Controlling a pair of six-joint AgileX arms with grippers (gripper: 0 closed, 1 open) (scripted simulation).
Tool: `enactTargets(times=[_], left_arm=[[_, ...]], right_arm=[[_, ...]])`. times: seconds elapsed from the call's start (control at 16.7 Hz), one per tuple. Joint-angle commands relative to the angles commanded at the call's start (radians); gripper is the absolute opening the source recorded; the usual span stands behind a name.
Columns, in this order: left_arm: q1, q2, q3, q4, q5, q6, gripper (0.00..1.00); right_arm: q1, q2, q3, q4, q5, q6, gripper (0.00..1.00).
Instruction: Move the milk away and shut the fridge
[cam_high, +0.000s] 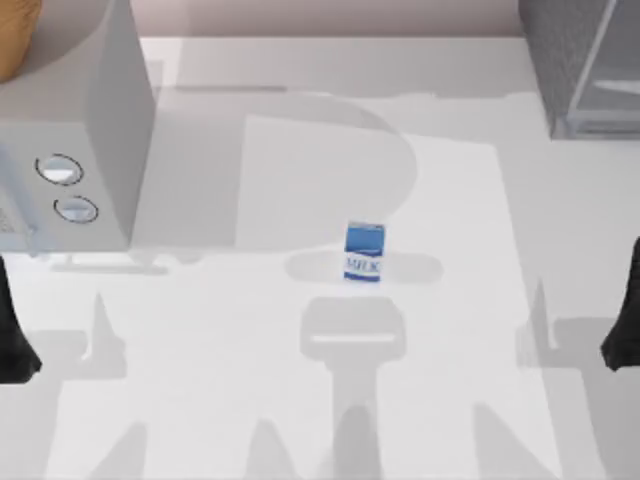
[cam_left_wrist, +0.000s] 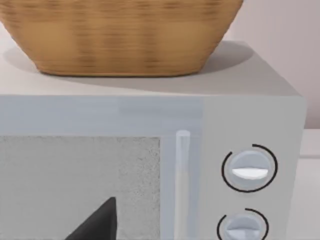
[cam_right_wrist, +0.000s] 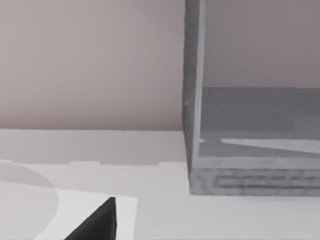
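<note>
The milk (cam_high: 364, 252) stands upright on the white bench (cam_high: 300, 380), near its middle and a little toward the near edge, blue with a white band across its lower part, with the lettering facing the camera overhead. Nothing touches it; both arms are well apart from it.

The fridge (cam_high: 575, 65) sits at the far right corner of the bench. From above, its dark speckled body is cut off by the picture's edge, with a paler smooth panel on its right part. The right wrist view shows its speckled wall (cam_right_wrist: 192, 100) and base, and beyond the wall a grey interior floor, so the cabinet appears to stand open on that side.

At the far left corner is a light grey microwave (cam_high: 90, 120) with two round dials (cam_high: 60, 170) on its front. A woven basket (cam_left_wrist: 125, 35) rests on its top.

The left gripper (cam_high: 12, 335) shows as a dark shape at the left edge of the bench, toward the near side, and one dark fingertip (cam_left_wrist: 97, 225) appears in the left wrist view in front of the microwave door. The right gripper (cam_high: 625, 320) is a dark shape at the right edge, also toward the near side. Neither has hold of anything; how far apart the fingers of either stand cannot be told.
</note>
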Motion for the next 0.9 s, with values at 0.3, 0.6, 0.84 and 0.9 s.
enactTargets(times=[0.3, 0.6, 0.84, 0.9], left_arm=[[0.000, 0.000, 0.000, 0.000, 0.000, 0.000, 1.00], [0.000, 0.000, 0.000, 0.000, 0.000, 0.000, 1.00], [0.000, 0.000, 0.000, 0.000, 0.000, 0.000, 1.00], [0.000, 0.000, 0.000, 0.000, 0.000, 0.000, 1.00]], right_arm=[[0.233, 0.192, 0.005, 0.180, 0.240, 0.007, 1.00], [0.278, 0.229, 0.005, 0.214, 0.286, 0.010, 1.00], [0.275, 0.238, 0.011, 0.219, 0.288, 0.010, 1.00], [0.278, 0.259, 0.026, 0.233, 0.296, 0.011, 1.00]])
